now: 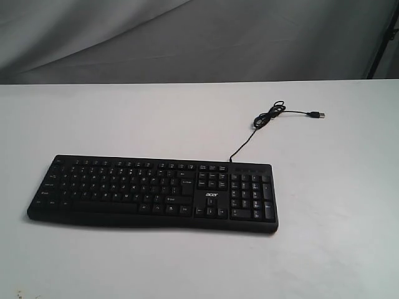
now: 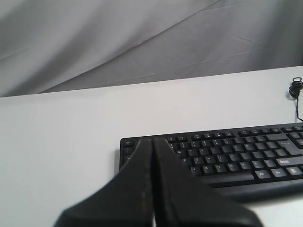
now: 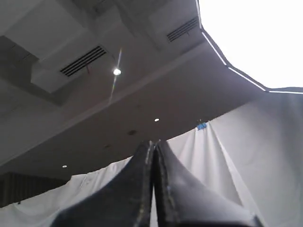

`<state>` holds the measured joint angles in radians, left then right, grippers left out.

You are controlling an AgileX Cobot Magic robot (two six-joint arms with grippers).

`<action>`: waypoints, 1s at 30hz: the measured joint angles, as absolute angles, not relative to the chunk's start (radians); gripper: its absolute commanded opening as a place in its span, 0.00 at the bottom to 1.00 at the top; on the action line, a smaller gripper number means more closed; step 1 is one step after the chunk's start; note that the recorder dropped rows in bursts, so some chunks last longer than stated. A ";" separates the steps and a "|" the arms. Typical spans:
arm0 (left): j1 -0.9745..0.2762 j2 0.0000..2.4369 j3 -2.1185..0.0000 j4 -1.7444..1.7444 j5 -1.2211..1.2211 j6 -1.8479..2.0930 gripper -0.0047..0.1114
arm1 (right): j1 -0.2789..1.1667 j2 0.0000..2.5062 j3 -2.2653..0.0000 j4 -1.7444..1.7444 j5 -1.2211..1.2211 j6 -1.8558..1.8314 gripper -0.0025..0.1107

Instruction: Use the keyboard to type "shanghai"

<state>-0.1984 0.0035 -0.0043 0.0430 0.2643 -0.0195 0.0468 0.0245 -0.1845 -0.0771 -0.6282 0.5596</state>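
Note:
A wide black keyboard (image 1: pixel 153 193) with white legends and a small acer logo lies flat on the white table (image 1: pixel 324 249). Its thin black cable (image 1: pixel 269 117) coils behind it and ends in a USB plug. No arm shows in the exterior view. In the left wrist view my left gripper (image 2: pixel 153 140) is shut with nothing in it, its tips short of the keyboard and only lining up in the picture with its left end. In the right wrist view my right gripper (image 3: pixel 153 143) is shut and empty, pointing up at a ceiling, with the keyboard out of that view.
A grey cloth backdrop (image 1: pixel 187 37) hangs behind the table's far edge. A dark stand leg (image 1: pixel 381 43) shows at the far right. White table surface surrounds the keyboard on every side.

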 measured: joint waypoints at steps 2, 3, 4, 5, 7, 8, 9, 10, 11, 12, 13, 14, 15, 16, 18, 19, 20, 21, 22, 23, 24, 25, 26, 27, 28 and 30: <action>-0.198 0.003 -0.004 0.043 0.264 -0.020 0.04 | 0.047 0.135 -0.404 -0.108 -0.463 0.577 0.02; -0.198 0.003 -0.004 0.043 0.264 -0.020 0.04 | 0.047 0.185 -0.479 -0.116 -0.407 0.560 0.02; -0.198 0.003 -0.004 0.043 0.264 -0.020 0.04 | 0.047 0.228 -0.540 -0.132 -0.362 0.532 0.02; -0.198 0.003 -0.004 0.043 0.264 -0.020 0.04 | 0.047 0.316 -0.662 -0.197 -0.265 0.446 0.02; -0.198 0.003 -0.004 0.043 0.264 -0.020 0.04 | 0.047 0.474 -0.870 -0.360 -0.068 0.307 0.02; -0.198 0.003 -0.004 0.043 0.264 -0.020 0.04 | 0.047 0.579 -0.989 -0.450 0.052 0.230 0.02; -0.198 0.003 -0.004 0.043 0.264 -0.020 0.04 | 0.047 0.672 -1.073 -0.502 0.146 0.195 0.02; -0.198 0.003 -0.004 0.043 0.264 -0.020 0.04 | 0.047 0.754 -1.164 -0.551 0.244 0.179 0.02; -0.198 0.003 -0.004 0.043 0.264 -0.020 0.04 | 0.047 0.813 -1.219 -0.579 0.319 0.172 0.02; -0.198 0.003 -0.004 0.043 0.264 -0.020 0.04 | 0.047 0.920 -1.315 -0.607 0.477 0.165 0.02; -0.198 0.003 -0.004 0.043 0.264 -0.020 0.04 | 0.047 0.981 -1.365 -0.613 0.561 0.161 0.02; -0.198 0.003 -0.004 0.043 0.264 -0.020 0.04 | 0.047 1.044 -1.413 -0.618 0.648 0.161 0.02; -0.198 0.003 -0.004 0.043 0.264 -0.020 0.04 | 0.047 1.107 -1.457 -0.613 0.730 0.161 0.02; -0.198 0.003 -0.004 0.043 0.264 -0.020 0.04 | 0.045 1.223 -1.521 -0.543 0.860 0.140 0.02; -0.198 0.003 -0.004 0.043 0.264 -0.020 0.04 | 0.041 1.394 -1.570 -0.255 1.007 -0.094 0.02; -0.198 0.003 -0.004 0.043 0.264 -0.020 0.04 | 0.041 1.447 -1.573 -0.112 1.053 -0.210 0.02; -0.198 0.003 -0.004 0.043 0.264 -0.020 0.04 | 0.041 1.539 -1.560 0.133 1.114 -0.406 0.02; -0.198 0.003 -0.004 0.043 0.264 -0.020 0.04 | 0.050 1.583 -1.542 0.246 1.132 -0.495 0.02; -0.198 0.003 -0.004 0.043 0.264 -0.020 0.04 | 0.077 1.648 -1.504 0.389 1.131 -0.619 0.02; -0.198 0.003 -0.004 0.043 0.264 -0.020 0.04 | 0.098 1.674 -1.481 0.423 1.117 -0.670 0.02; -0.198 0.003 -0.004 0.043 0.264 -0.020 0.04 | 0.117 1.693 -1.461 0.439 1.098 -0.712 0.02; -0.198 0.003 -0.004 0.043 0.264 -0.020 0.04 | 0.142 1.707 -1.434 0.449 1.066 -0.747 0.02; -0.198 0.003 -0.004 0.043 0.264 -0.020 0.04 | 0.169 1.716 -1.407 0.455 1.025 -0.774 0.02; -0.198 0.003 -0.004 0.043 0.264 -0.020 0.04 | 0.199 1.718 -1.377 0.459 0.983 -0.792 0.02; -0.198 0.003 -0.004 0.043 0.264 -0.020 0.04 | 0.231 1.722 -1.349 0.461 0.925 -0.810 0.02; -0.198 0.003 -0.004 0.043 0.264 -0.020 0.04 | 0.292 1.724 -1.312 0.465 0.815 -0.829 0.02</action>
<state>-0.1984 0.0035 -0.0043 0.0430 0.2643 -0.0195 0.2917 1.7237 -1.3120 0.4650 0.8147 -0.8288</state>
